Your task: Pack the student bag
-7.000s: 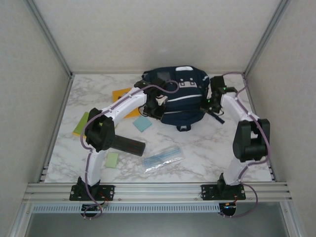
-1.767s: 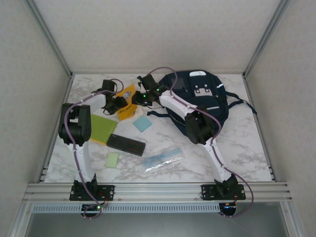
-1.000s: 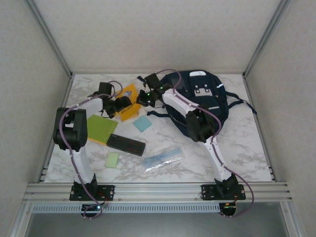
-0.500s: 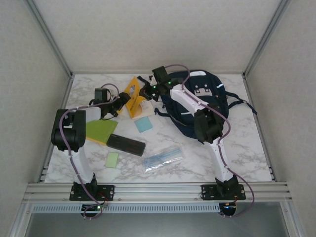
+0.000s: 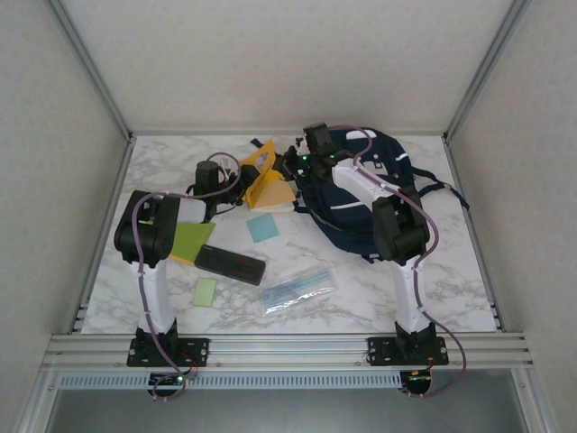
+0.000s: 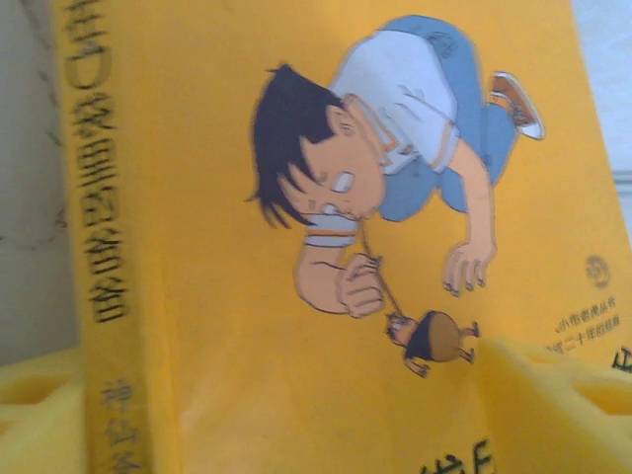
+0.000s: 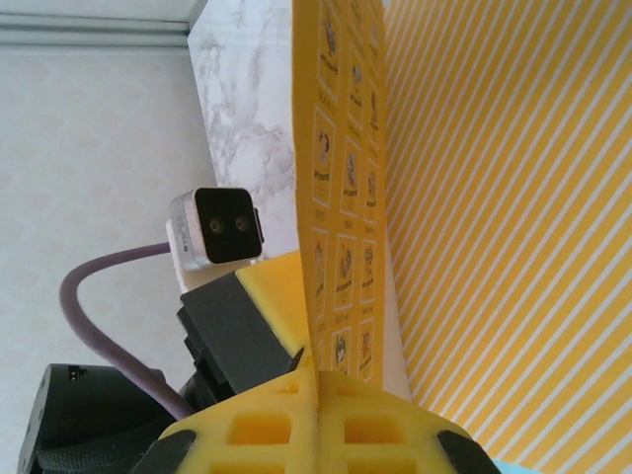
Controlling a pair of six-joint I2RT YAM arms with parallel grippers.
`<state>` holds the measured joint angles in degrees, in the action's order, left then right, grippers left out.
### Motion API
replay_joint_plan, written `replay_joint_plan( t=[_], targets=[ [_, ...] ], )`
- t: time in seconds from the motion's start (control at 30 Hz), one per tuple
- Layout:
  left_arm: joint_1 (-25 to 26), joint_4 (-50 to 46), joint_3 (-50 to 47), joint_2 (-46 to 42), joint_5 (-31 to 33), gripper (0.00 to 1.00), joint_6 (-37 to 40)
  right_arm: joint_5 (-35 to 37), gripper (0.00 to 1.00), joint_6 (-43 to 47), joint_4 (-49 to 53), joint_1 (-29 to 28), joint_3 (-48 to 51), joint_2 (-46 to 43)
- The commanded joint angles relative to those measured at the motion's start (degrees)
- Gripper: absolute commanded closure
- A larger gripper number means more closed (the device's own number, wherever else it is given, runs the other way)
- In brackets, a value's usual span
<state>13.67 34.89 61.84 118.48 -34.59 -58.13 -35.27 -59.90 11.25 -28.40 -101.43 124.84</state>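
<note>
The student bag [image 5: 365, 194], dark navy with white stripes, lies at the back right of the table. A yellow book [image 5: 264, 178] with a cartoon boy on its cover [image 6: 326, 197] stands tilted up just left of the bag. My right gripper [image 5: 288, 165] is shut on the book's cover edge [image 7: 336, 197], pinched between the yellow pads [image 7: 318, 400]; striped inner pages [image 7: 494, 197] fan to the right. My left gripper [image 5: 236, 181] is open, its pads [image 6: 553, 385] spread wide with one in front of the cover's face. One left pad [image 7: 272, 291] shows behind the cover.
A green notebook [image 5: 189, 240], a black rectangular case [image 5: 230, 263], a light blue pad [image 5: 262, 226], a small green pad [image 5: 206, 291] and a clear pouch of pens [image 5: 297, 289] lie on the marble table. Bag straps [image 5: 442, 189] trail right. Frame posts stand at the back corners.
Both grippers have moved right toward the bag with the yellow book between them. The book was already held tilted up and has shifted closer to the bag.
</note>
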Motion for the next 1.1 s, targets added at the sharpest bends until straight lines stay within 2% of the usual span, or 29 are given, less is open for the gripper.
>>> replay_joint_plan(
  t=[0.0, 0.17, 0.27, 0.43, 0.47, 0.53, 0.57, 0.67, 0.7, 0.9, 1.07],
  targets=[
    [0.8, 4.7, 2.6, -0.4, -1.7, 0.35, -1.6, -1.5, 1.00, -1.7, -3.8, 0.5, 3.5, -3.6],
    [0.7, 0.2, 3.3, -2.3, -1.6, 0.60, 1.0, 0.0, 1.00, -1.0, -3.8, 1.5, 7.3, -5.1],
    [0.7, -1.0, 3.0, -2.9, -1.3, 0.66, 1.4, 0.1, 1.00, -0.7, -3.6, 1.6, 8.1, -5.1],
    [0.7, -2.6, 2.8, -3.9, -0.2, 0.87, 1.5, 0.2, 1.00, -0.1, -2.9, 1.5, 8.5, -5.5],
    [0.7, -3.0, 2.8, -4.3, 0.2, 0.92, 1.5, 0.5, 0.97, 0.2, -2.6, 1.6, 8.7, -5.8],
    [0.7, -4.6, 2.8, -5.4, 1.6, 1.00, 1.4, 1.1, 0.87, 0.8, -2.3, 1.6, 9.4, -6.7],
    [0.8, -5.2, 2.9, -6.1, 2.5, 1.00, 1.2, 1.5, 0.77, 1.2, -1.7, 1.6, 9.7, -7.3],
    [0.5, -7.5, 3.0, -9.1, 5.8, 1.00, -0.6, 4.2, 0.09, 3.0, 2.1, 1.6, 11.1, -10.0],
    [0.5, -8.3, 3.0, -10.2, 7.1, 1.00, -1.1, 5.1, 0.01, 3.7, 3.2, 1.6, 11.8, -10.9],
    [0.5, -12.2, 3.0, -18.7, 16.2, 1.00, -2.2, 7.0, 0.01, 2.2, 3.2, -0.3, 19.0, -17.0],
    [1.3, -11.3, 1.5, -24.2, 21.9, 1.00, -4.2, 4.9, 0.01, -8.3, -8.6, -4.8, 24.0, -19.0]
  ],
)
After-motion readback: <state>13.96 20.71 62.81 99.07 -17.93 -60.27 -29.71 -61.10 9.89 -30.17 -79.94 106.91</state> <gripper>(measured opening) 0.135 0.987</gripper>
